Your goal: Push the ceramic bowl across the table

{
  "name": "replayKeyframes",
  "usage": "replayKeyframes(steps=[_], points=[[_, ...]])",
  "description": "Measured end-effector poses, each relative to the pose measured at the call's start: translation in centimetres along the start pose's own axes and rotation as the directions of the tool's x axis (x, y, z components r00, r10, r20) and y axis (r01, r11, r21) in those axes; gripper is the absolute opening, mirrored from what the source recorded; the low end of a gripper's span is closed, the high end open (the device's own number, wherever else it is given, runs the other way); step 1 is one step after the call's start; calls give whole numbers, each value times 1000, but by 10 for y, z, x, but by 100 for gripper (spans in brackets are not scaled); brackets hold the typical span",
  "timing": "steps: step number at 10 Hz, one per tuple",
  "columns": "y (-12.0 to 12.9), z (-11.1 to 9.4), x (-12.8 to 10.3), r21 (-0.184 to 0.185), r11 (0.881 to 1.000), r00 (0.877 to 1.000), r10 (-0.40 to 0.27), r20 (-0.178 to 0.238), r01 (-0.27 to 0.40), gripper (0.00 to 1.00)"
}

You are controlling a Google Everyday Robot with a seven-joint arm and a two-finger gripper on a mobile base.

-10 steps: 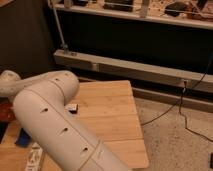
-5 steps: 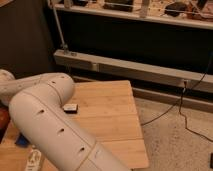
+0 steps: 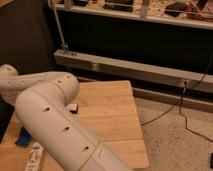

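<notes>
The light wooden table (image 3: 112,112) fills the lower middle of the camera view. My thick white arm (image 3: 55,125) rises from the bottom, bends at an elbow (image 3: 57,87) and reaches off to the left (image 3: 10,82). It covers the table's left part. The gripper is out of view past the left end of the arm. The ceramic bowl does not show; it is hidden by the arm or beyond the left edge.
A small dark object (image 3: 74,107) lies on the table beside the arm. A blue thing (image 3: 22,137) and a white oblong object (image 3: 35,157) lie at the lower left. Behind the table runs a low metal rail (image 3: 130,70). Cables (image 3: 182,107) trail across the speckled floor on the right.
The arm has moved up slightly. The orange-brown bowl that showed at the left edge earlier is no longer visible.
</notes>
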Motion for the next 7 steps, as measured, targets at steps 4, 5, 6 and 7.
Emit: replayKeyframes(steps=[4, 5, 6, 7], points=[[-42, -11, 20, 26, 997, 996, 79, -34, -78, 5], [-40, -11, 19, 25, 997, 997, 75, -34, -75, 5], [-40, -11, 19, 24, 997, 997, 76, -35, -75, 5], [-40, -11, 19, 25, 997, 996, 76, -34, -76, 5]])
